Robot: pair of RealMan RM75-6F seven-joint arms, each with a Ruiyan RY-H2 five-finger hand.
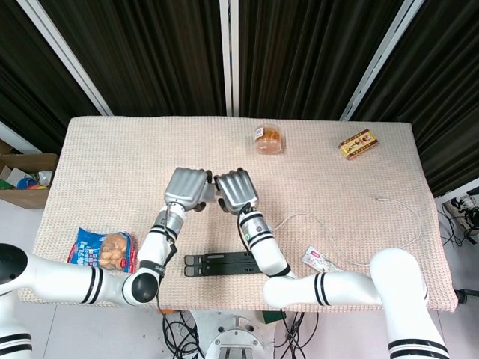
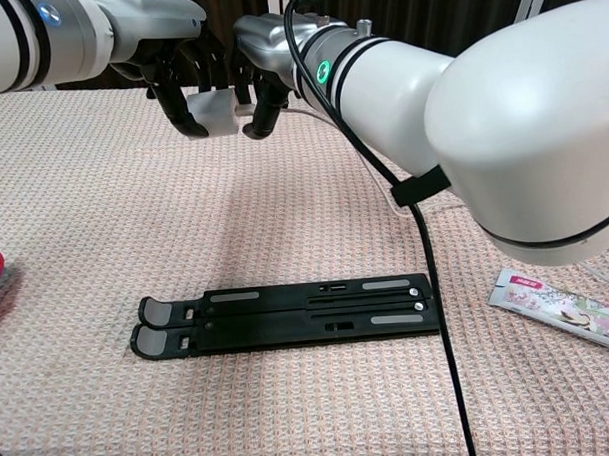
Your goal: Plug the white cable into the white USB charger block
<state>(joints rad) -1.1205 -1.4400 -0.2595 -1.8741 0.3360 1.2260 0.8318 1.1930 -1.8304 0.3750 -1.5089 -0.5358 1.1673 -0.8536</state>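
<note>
Two hands meet above the mid-table: left hand (image 2: pixel 174 77) pinches the white USB charger block (image 2: pixel 218 110), right hand (image 2: pixel 259 74) is closed on the plug end of the white cable (image 1: pixel 352 224), plug tip at the block's face, seating not confirmable. Judged risk: a slightly tilted plug would jam at the port, or the block could twist in the pinch under push. No legible writing; print on snack bag (image 1: pixel 105 250), sachet (image 2: pixel 563 311) and yellow box (image 1: pixel 358 143) too small.

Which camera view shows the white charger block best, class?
The chest view: the white charger block shows side-on between the left hand and right hand. In the head view, the two hands hide nearly all of it.
</note>
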